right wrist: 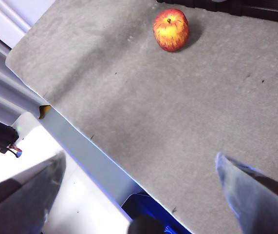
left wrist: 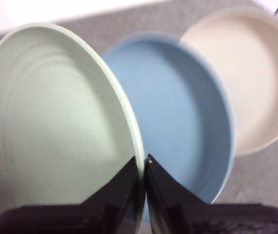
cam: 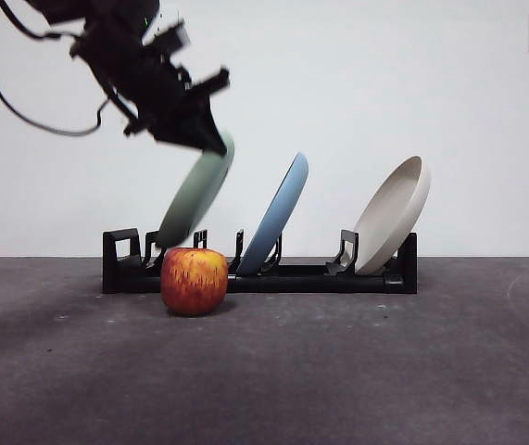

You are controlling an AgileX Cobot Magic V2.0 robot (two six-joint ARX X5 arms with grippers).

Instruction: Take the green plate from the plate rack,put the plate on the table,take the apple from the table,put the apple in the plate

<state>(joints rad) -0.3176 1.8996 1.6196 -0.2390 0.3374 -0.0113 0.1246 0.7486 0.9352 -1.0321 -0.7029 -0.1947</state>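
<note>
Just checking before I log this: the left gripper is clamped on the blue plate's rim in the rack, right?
Not quite. The left gripper is clamped on the green plate, not the blue plate; the left wrist view shows it. The rest holds.

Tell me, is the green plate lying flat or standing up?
Standing up, tilted: the green plate leans in the plate rack, its rim pinched by the left pincer.

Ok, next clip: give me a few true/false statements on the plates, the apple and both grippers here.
1. The left gripper is clamped on the green plate rim. True.
2. The green plate lies flat on the table. False: it leans at the plate rack.
3. The apple sits in front of the rack. True.
4. The right gripper holds the apple. False: it is open, away from it.
5. The light blue plate is missing. False: it is racked.
</note>
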